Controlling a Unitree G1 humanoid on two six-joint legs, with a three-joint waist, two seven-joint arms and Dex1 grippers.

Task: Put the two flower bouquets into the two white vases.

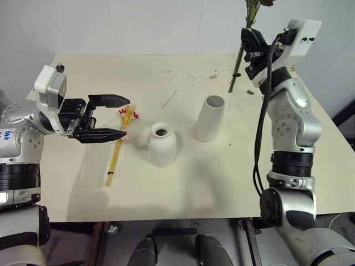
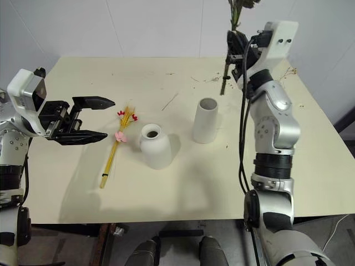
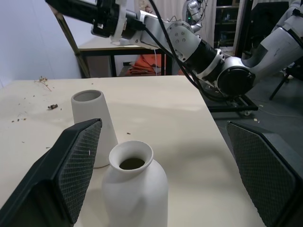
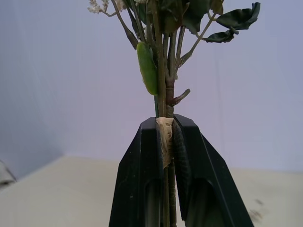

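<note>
Your left gripper (image 1: 113, 117) hangs level above the cream table (image 1: 183, 188), pointing toward the robot's right, its two black fingers spread wide with nothing between them. Just past those fingertips lies the slim bouquet (image 1: 120, 145) of yellow straw stalks with small red and pink blossoms; its blossom end sits right beside the tips, and the stalks run back toward the table's near edge, flat on the surface and untouched.

Next along from that claw, a little beyond the blossoms, stands the short round-bellied vase (image 1: 162, 145), upright and with its narrow neck open. In the left wrist view you see it between the two finger pads (image 3: 78, 163), close in front. Beyond it, further from the left claw and slightly toward the far side, stands the tall tapered vase (image 1: 209, 118), upright, wide mouth open, apart from the short one.

Your right gripper (image 1: 252, 47) is raised high above the table's far right part, clamped on the stems of the bushy bouquet (image 1: 247, 30). The right wrist view shows the fingers pinched tight on a paper-wrapped section of the stems (image 4: 165, 137), green leaves rising above the grip. The stem ends hang below the claw, clear of the table. The tall vase stands below this claw and toward the robot's left of it.
</note>
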